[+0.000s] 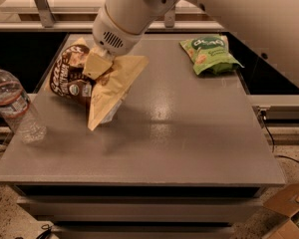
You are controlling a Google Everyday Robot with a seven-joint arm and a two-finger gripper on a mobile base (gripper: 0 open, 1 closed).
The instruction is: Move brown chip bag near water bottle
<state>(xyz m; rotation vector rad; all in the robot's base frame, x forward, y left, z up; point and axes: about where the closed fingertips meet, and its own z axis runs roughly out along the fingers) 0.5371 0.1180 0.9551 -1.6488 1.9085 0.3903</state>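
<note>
The brown chip bag [97,86], cream-yellow with a dark brown panel, hangs tilted just above the grey table [179,133], at its left part. My gripper [97,66] is shut on the bag's upper middle, with the white arm reaching down from the top of the view. The water bottle [14,106], clear with a white cap and a red-blue band, stands upright at the table's left edge, a short gap to the left of the bag.
A smaller green chip bag [209,54] lies at the table's back right. A cardboard box [289,213] sits on the floor at the lower right. A cable [284,153] runs along the floor on the right.
</note>
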